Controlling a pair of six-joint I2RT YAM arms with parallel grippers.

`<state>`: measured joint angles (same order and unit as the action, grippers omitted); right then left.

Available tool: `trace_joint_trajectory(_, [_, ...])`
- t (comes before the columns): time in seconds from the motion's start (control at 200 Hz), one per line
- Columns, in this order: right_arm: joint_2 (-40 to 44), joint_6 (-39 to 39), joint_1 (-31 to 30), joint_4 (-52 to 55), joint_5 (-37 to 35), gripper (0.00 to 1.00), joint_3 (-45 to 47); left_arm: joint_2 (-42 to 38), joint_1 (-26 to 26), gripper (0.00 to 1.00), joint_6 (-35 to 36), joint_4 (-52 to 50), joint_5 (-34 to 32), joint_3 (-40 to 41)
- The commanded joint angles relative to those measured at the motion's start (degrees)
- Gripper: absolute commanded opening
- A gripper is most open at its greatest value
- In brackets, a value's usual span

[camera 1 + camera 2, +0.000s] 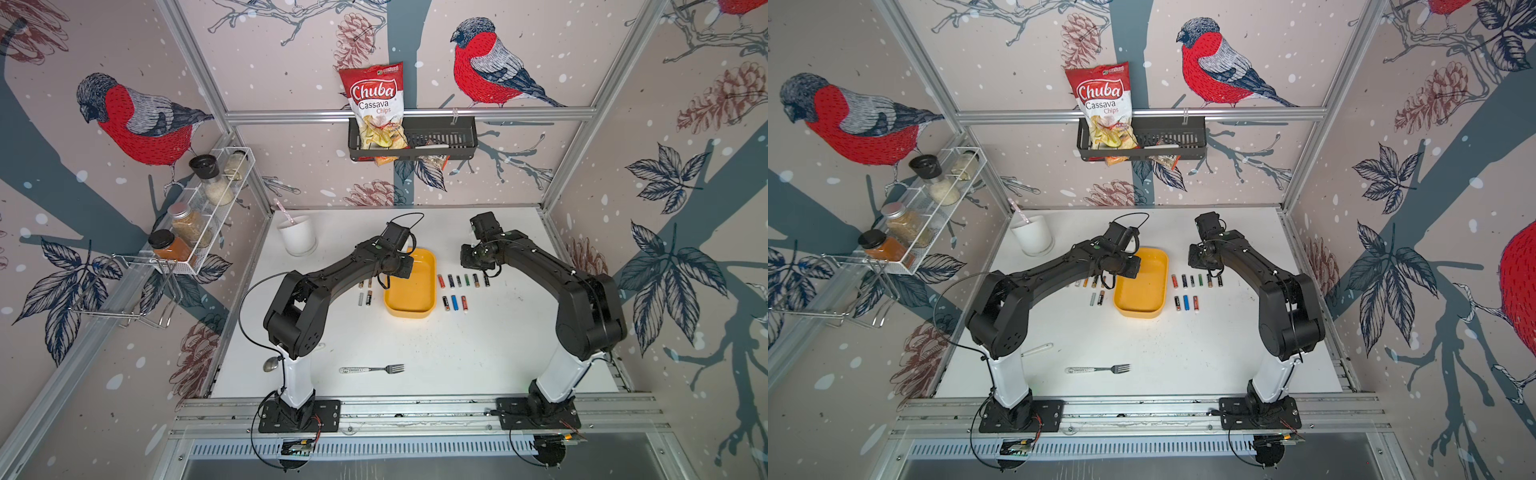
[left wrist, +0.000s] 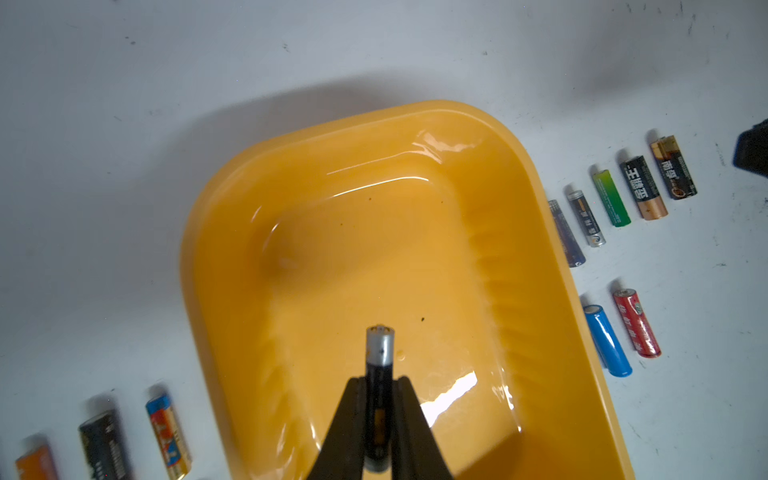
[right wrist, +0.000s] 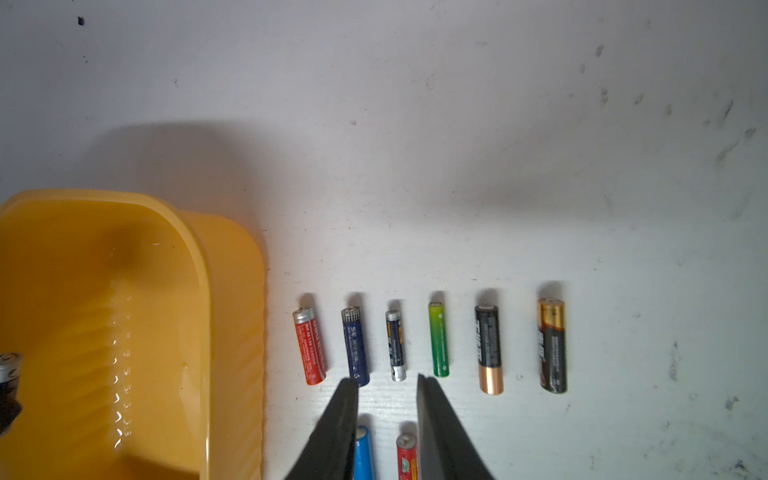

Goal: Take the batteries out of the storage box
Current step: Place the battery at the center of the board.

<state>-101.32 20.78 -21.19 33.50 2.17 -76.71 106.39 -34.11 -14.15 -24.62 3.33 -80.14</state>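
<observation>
Our left claw (image 2: 379, 380) is pinching a black battery (image 2: 379, 357) by its body. The battery's silver end sticks out past the fingertips, over the inside of the yellow box (image 2: 436, 107). It does not touch the box floor. In both top views this claw sits over the far left part of the box, which stands in the middle of the white worktop (image 1: 415, 353).

Our right claw (image 3: 386, 380) is slightly spread and grips nothing. It hangs over the worktop just right of the box, its tips near the near ends of a row of six (image 3: 438, 340) lying side by side. Three more (image 1: 454, 303) lie in a second row nearer us. A left group (image 1: 369, 297) lies on the worktop just beside the box's other side.
</observation>
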Motion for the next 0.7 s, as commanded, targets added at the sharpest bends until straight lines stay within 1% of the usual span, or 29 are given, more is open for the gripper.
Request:
trace_joint_trajectory(0.0, [-0.4,-0.6,-0.3,-0.8,0.5,0.31,-0.7,-3.4,1.2,0.16,-1.1,0.8,-0.3,2.1])
trace_joint_trajectory(0.29, [-1.5,-0.8,-0.7,-0.4,0.7,0.31,-2.3,-12.7,6.6,0.17,-1.8,0.3,-0.3,9.0])
trace_joint_trajectory(0.475, [-1.8,-0.7,-1.1,-0.4,0.9,0.31,-2.5,-18.2,11.1,0.17,-1.1,0.5,0.5,15.6])
trace_joint_trajectory(0.69, [-1.9,-0.5,-1.5,-0.2,0.7,0.31,-2.7,-22.5,15.3,0.17,-0.4,1.6,0.9,22.3])
